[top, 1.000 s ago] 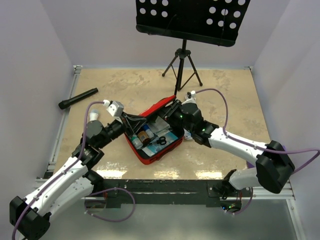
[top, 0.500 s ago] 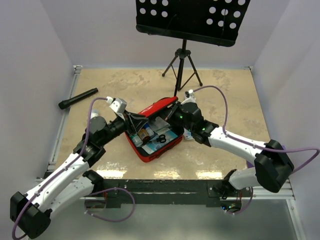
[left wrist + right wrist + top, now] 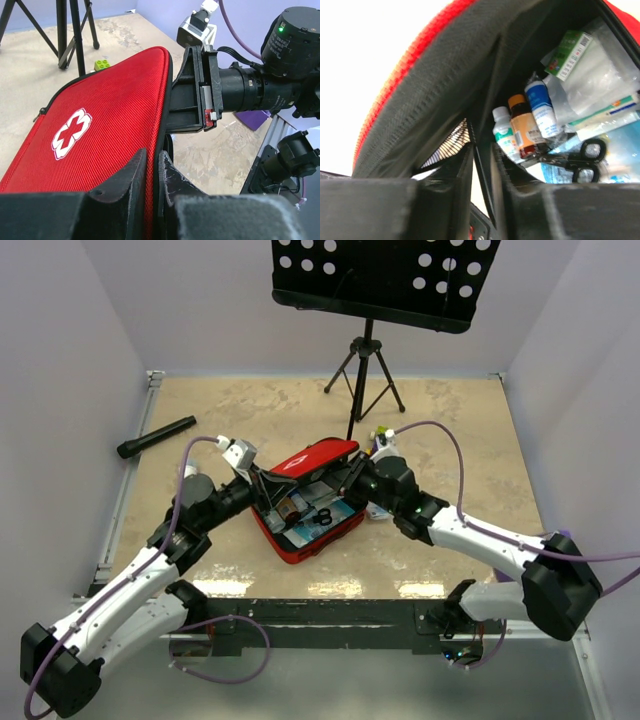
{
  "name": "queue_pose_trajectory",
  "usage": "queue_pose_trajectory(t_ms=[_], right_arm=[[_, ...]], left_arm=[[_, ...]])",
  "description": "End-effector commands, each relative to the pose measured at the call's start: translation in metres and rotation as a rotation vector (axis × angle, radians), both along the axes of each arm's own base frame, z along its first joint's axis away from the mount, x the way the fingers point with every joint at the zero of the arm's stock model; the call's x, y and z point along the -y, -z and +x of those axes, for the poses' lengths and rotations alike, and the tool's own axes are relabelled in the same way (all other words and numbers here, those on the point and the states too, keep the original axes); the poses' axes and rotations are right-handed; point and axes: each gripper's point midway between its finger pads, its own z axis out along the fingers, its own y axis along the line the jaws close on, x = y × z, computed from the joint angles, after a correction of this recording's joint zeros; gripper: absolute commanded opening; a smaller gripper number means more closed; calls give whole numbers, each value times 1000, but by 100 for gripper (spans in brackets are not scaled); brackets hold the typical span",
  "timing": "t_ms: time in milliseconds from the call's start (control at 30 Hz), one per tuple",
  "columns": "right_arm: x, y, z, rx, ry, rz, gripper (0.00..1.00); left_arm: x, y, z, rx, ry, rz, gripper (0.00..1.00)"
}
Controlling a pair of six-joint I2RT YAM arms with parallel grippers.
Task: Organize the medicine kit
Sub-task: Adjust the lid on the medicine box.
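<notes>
The medicine kit lies at the table's middle, a red zip case. Its lid with the white cross hangs half-lowered over the base. My left gripper is shut on the lid's left edge, with the red fabric pinched between its jaws in the left wrist view. My right gripper is shut on the lid's opposite edge, seen from the black lining side. Inside lie three small bottles, black scissors, a green-white box and clear packets.
A black flashlight lies at the far left. A music stand's tripod stands behind the kit. A small green brick sits by the tripod feet. A small packet lies at the kit's right side.
The lid has swung down from nearly upright to half-lowered over the base. Only the right gripper has moved slightly, both still pinching its edges.
</notes>
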Motion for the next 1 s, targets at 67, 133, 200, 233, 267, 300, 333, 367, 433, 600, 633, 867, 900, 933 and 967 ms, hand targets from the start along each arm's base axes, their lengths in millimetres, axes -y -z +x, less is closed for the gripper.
queue_pose_trajectory(t_ms=[67,133,200,233,267,300,333,367,433,600,633,867,900,933,967], right_arm=[[-2,-15,-11,23,-41,78,35],[-3,-23,-11,40,-38,113,39],[-3,-34,-8,57,-24,151,43],[-4,-38,-7,64,-25,164,46],[-6,-42,-6,67,-27,177,48],[-7,-47,-5,73,-26,188,51],[-8,-49,-4,75,-24,198,52],[-10,-51,-2,73,-22,210,54],[-15,-54,0,70,-26,236,57],[-31,-39,7,21,-47,253,58],[-34,-36,8,13,-47,254,58],[-40,-18,11,-8,-64,195,56],[-39,-14,9,-7,-62,176,56],[-37,-10,8,-10,-56,161,56],[-34,-3,6,-19,-52,147,56]], left_arm=[[-4,29,4,-57,-27,42,0],[-2,32,4,-63,-23,48,0],[-1,35,5,-70,-23,52,0],[-1,35,5,-71,-21,53,0],[-1,36,5,-71,-21,53,0],[-1,34,5,-67,-21,51,0],[0,33,5,-63,-21,48,0],[0,34,5,-67,-21,49,0],[0,33,6,-66,-21,44,0],[1,30,4,-61,-16,29,0],[1,28,4,-58,-16,24,0],[-4,16,5,-28,-47,-3,0],[-6,13,7,-25,-62,-8,0],[-7,12,8,-23,-73,-12,0],[-9,11,9,-21,-85,-15,0]])
